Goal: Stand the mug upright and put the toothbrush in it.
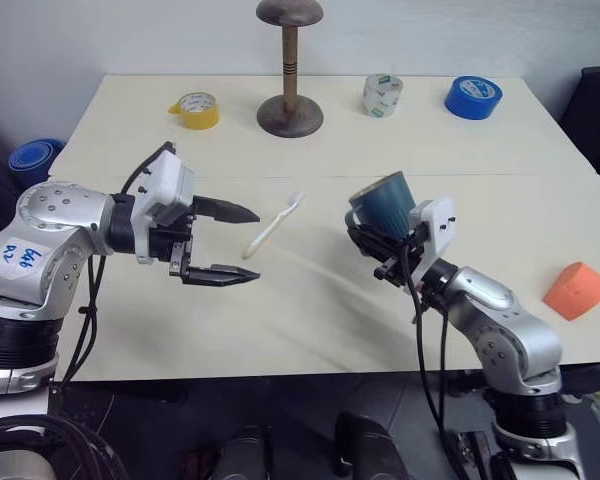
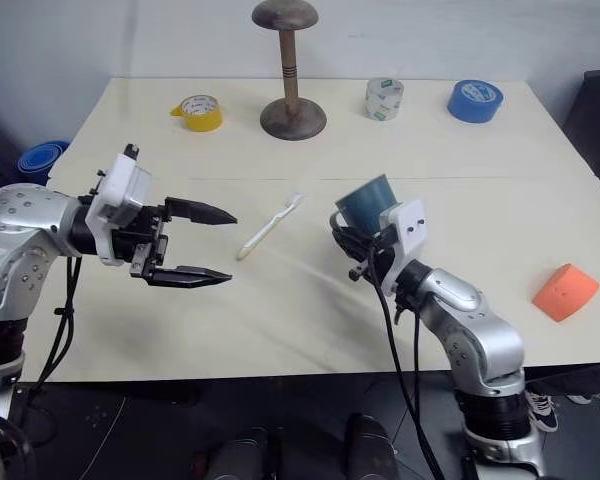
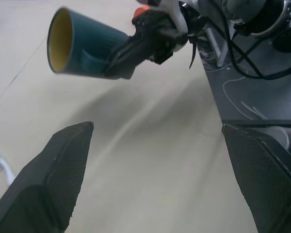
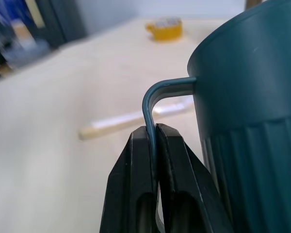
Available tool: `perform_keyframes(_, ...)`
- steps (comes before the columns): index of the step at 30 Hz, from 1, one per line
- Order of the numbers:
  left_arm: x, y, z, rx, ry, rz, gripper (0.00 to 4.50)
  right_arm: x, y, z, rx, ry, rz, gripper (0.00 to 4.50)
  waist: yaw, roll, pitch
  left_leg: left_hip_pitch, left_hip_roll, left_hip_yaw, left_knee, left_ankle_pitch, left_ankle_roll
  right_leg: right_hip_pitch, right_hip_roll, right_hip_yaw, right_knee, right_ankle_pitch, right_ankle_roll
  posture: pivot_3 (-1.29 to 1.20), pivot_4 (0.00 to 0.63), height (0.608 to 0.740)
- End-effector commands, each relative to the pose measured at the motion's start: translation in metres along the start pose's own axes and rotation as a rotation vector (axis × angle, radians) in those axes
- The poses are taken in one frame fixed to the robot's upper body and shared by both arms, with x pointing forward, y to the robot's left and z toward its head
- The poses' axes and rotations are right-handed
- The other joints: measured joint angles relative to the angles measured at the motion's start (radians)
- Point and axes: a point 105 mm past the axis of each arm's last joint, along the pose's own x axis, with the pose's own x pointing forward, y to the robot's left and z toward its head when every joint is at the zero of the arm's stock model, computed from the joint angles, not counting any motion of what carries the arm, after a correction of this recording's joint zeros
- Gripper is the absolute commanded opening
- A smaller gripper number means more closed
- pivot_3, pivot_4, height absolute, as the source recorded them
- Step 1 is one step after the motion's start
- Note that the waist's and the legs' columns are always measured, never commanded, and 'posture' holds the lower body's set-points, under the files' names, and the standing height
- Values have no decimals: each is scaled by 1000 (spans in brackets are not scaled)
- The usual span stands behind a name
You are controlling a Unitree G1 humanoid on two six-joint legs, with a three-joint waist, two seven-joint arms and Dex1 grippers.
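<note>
- Left gripper (image 1: 223, 243): hovers above the table (image 1: 310, 330) with its fingers spread wide and nothing between them, pointed toward the toothbrush. Risk: if it descends at this level angle, one fingertip could push the toothbrush away instead of straddling it.
- Toothbrush (image 1: 274, 227): lies flat on the table between the two grippers, head pointing toward the far edge, just beyond the left fingertips. Risk: a slim, flat handle gives little to pinch; it may skid or pivot when the fingers close.
- Mug (image 1: 384, 204): held clear of the table, tilted, its yellow inside facing the left arm. Risk: its weight hangs to one side of the grip, so it may swing about the handle or land on its edge and topple.
- Right gripper (image 4: 155, 141): clenched on the thin loop handle only. Risk: the narrow contact could slip during set-down.
</note>
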Motion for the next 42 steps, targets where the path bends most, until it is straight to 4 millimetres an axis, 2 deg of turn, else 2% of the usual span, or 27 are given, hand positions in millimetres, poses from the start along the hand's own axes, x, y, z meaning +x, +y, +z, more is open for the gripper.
perform_keyframes(1,-13,4,14,39,12,41,4500,35,21,4,166,-203,124,21,-1,0,0,0,0,0,0,0,0,0,0,0,1,0,0,0,150,740)
perform_keyframes(3,-15,4,14,38,19,46,4500,45,27,-2,208,-214,149,21,-7,0,0,1,0,0,0,0,0,0,0,0,2,0,0,0,150,740)
perform_keyframes(7,-22,0,17,37,59,49,4500,68,43,-29,221,-195,190,21,-24,1,1,1,0,-2,0,0,-1,-1,0,0,8,0,0,0,150,740)
perform_keyframes(13,-26,-2,19,28,80,43,4500,63,44,-46,226,-180,203,21,-26,2,1,1,0,-3,0,0,-2,-1,0,0,8,0,0,0,150,740)
perform_keyframes(18,-20,-1,17,29,86,21,4500,43,36,-56,232,-143,190,1416,-25,2,1,2,1,-3,0,0,-2,-1,0,0,8,0,0,0,150,740)
perform_keyframes(24,-14,5,16,37,72,-2,4500,19,40,-55,220,-105,190,3601,-24,2,1,2,1,-2,0,0,-2,-1,0,0,8,0,0,0,150,740)
perform_keyframes(27,-11,6,14,43,70,-17,4500,9,37,-55,173,-69,152,4473,-24,2,1,2,1,-2,0,0,-2,-1,0,0,8,0,0,0,150,740)
perform_keyframes(34,-6,11,8,40,61,-35,4500,-17,32,-49,49,60,131,4473,-21,2,1,2,1,-1,0,0,-2,-1,0,1,8,0,0,0,150,740)
perform_keyframes(38,-5,23,-7,9,113,21,4500,-36,30,-45,-50,160,146,4473,-19,2,1,2,0,-1,0,-1,-2,-1,0,1,8,0,0,0,150,740)
perform_keyframes(40,-9,53,-29,-39,215,203,4500,-52,27,-34,-119,234,147,4473,-16,2,1,2,0,-1,0,-1,-2,-1,0,1,8,0,0,0,150,740)
perform_keyframes(41,-11,64,-37,-58,248,273,4500,-57,26,-29,-141,259,146,4473,-8,2,1,2,0,-1,0,-1,-2,-1,0,1,7,0,0,0,150,740)
perform_keyframes(42,-11,84,-42,-107,247,394,4500,-64,22,-18,-152,271,123,4473,0,2,1,2,0,-1,0,-1,-2,-1,0,2,7,0,0,0,150,740)
